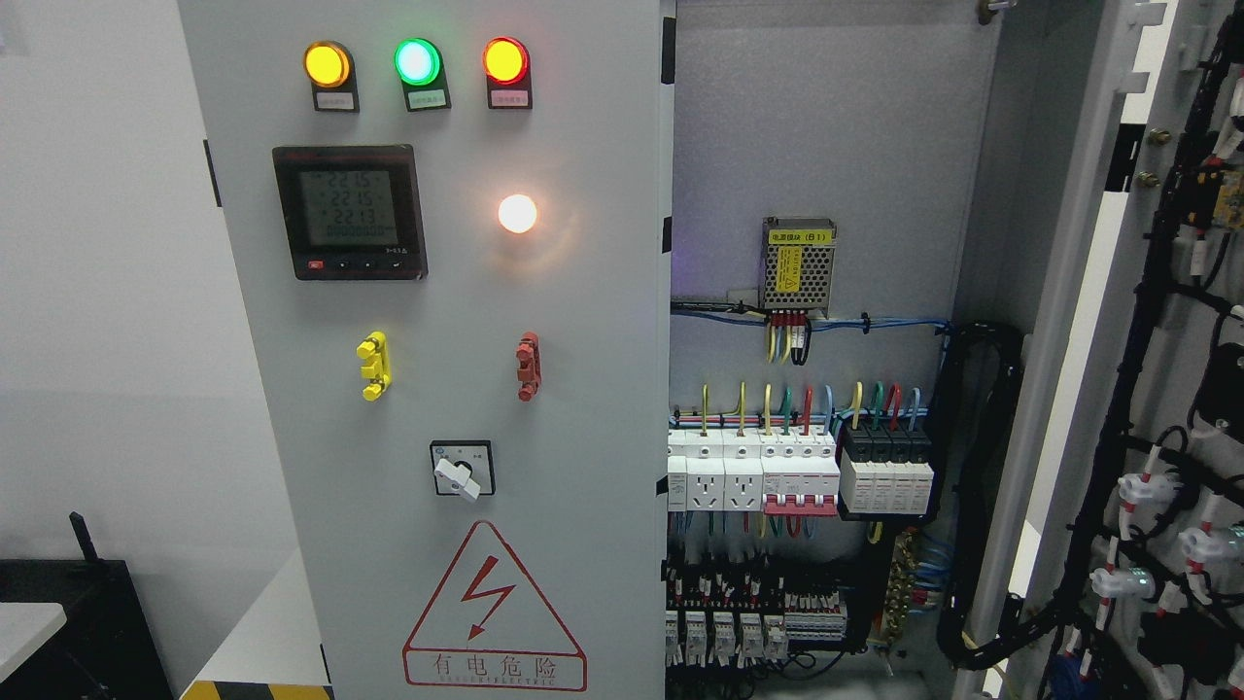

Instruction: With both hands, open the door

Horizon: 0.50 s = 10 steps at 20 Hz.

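A grey electrical cabinet fills the frame; its left door [583, 340] is closed and covers the middle of the picture, while the right door [1166, 408] stands swung wide open at the right edge, showing its inner side with black cable bundles [1132, 389] and white connectors. No robot hand or arm is in the picture, so I cannot tell if the hands are open or closed. On the closed door, near the top, there are three round lamps in a row: an amber lamp [327, 64], a green lamp [418, 61] and a red lamp [505, 60]; below them sits a black digital meter [349, 212], and to its right a white light [517, 214] glows. Lower are a yellow handle [374, 366], a red handle [528, 366], a rotary switch [461, 470] and a red warning triangle [494, 608]. Inside the cabinet, in the centre right, a row of white breakers [753, 472] sits under coloured wires.
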### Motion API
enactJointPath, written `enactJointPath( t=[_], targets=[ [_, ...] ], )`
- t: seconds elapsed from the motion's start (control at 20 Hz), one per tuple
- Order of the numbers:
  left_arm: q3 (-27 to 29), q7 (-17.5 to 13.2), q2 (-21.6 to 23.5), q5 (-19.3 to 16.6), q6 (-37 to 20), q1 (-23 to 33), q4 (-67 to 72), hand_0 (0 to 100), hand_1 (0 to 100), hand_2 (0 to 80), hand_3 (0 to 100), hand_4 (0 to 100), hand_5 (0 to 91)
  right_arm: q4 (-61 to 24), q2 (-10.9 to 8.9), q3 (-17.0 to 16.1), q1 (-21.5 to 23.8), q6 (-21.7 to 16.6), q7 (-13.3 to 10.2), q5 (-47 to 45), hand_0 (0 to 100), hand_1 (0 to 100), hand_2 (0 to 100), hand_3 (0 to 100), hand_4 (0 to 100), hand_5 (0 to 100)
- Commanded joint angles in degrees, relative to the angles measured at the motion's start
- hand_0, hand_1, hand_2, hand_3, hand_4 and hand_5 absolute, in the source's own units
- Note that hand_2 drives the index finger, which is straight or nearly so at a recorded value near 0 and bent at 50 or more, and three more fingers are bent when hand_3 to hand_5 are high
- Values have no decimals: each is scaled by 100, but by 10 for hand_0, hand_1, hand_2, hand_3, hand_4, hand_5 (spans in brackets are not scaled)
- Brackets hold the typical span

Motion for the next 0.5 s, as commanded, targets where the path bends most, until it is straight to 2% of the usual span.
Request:
enactJointPath(
  t=[0.0, 0.1, 0.15, 0.45],
  targets=[
    [-862, -5, -5, 575, -3, 0, -4, 0, 0, 0, 0, 0, 0, -1253, -61, 253, 52, -398, 3, 132, 384, 0, 0, 0, 0, 0],
    [-1198, -5, 4, 988, -3, -8, -4, 0, 0, 0, 0, 0, 0, -1376, -35, 253, 34, -600, 3, 132, 384, 0, 0, 0, 0, 0],
    [-1243, -14, 4, 1060, -3, 0, 5, 0, 0, 0, 0, 0, 0, -1455, 9, 253, 17, -671, 3, 123, 384, 0, 0, 0, 0, 0],
    [-1243, -23, 4, 1060, -3, -8, 40, 0, 0, 0, 0, 0, 0, -1842, 141, 253, -431, -706, 3, 123, 384, 0, 0, 0, 0, 0]
  ],
)
